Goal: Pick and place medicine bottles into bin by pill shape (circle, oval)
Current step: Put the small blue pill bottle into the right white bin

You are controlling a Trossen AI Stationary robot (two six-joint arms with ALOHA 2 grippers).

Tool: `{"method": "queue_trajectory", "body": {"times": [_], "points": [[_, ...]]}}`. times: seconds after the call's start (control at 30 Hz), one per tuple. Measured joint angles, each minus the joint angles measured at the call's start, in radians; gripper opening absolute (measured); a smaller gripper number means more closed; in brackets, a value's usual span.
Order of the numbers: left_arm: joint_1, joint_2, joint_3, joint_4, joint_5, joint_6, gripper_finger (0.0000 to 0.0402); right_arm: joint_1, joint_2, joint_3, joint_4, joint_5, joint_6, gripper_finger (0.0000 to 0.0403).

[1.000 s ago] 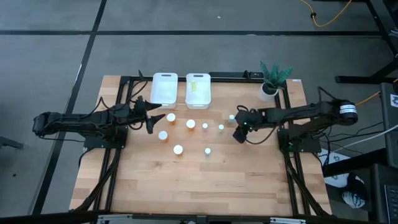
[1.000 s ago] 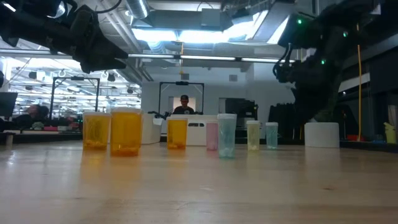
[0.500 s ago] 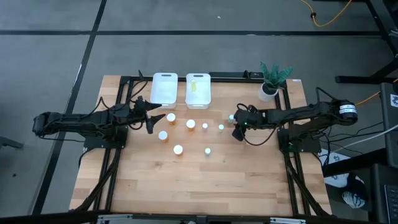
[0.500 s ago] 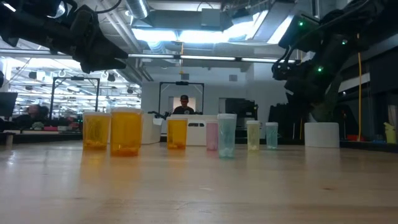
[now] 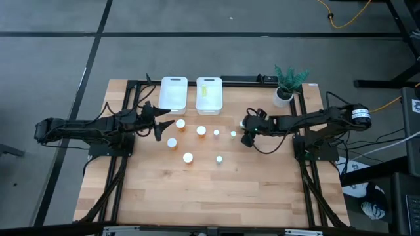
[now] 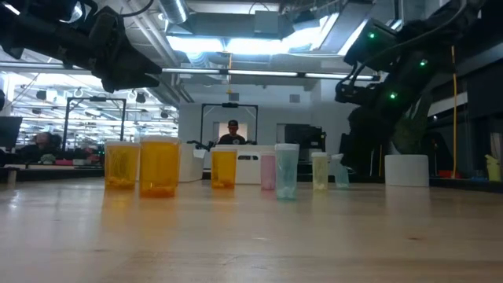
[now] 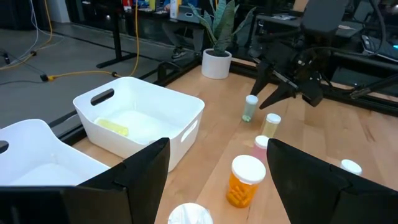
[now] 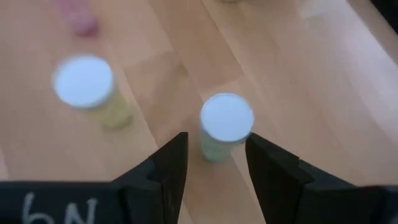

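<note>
Several white-capped medicine bottles stand upright on the wooden table: wider orange ones [image 5: 180,123] at centre left, slimmer pale ones [image 5: 216,132] to their right. My right gripper [image 5: 247,133] hovers open above the rightmost slim pale green bottle [image 8: 226,119], its fingers [image 8: 169,163] to either side of the cap, one touching it and tipping the bottle. My left gripper [image 5: 159,124] is open and empty, level above the table beside the orange bottles; its wrist view shows an orange bottle [image 7: 245,180] ahead of it.
Two white bins stand at the table's far edge; the left bin [image 5: 174,93] shows nothing inside, and the right bin [image 5: 209,96] holds a yellowish thing. A white pot with a green plant [image 5: 285,82] stands at the far right. Bare wood lies toward the near edge.
My right gripper has gone toward the table's left and a little toward its far edge, coming over the rightmost pale green bottle. That bottle has been tipped a little; the others have kept their places.
</note>
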Motion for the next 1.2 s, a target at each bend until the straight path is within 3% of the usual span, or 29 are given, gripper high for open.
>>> {"method": "queue_trajectory", "body": {"times": [0.7,0.93,1.2], "points": [[0.0,0.0,0.0,0.0,0.0,0.0,0.026,-0.086,0.0,0.0,0.079,-0.003,-0.078,0.0163],[0.0,0.0,0.0,0.0,0.0,0.0,0.026,-0.091,-0.001,0.0,0.154,0.07,-0.072,0.0164],[0.0,0.0,0.0,0.0,0.0,0.0,0.026,-0.153,-0.001,0.009,0.215,0.051,-0.027,0.0215]]}}
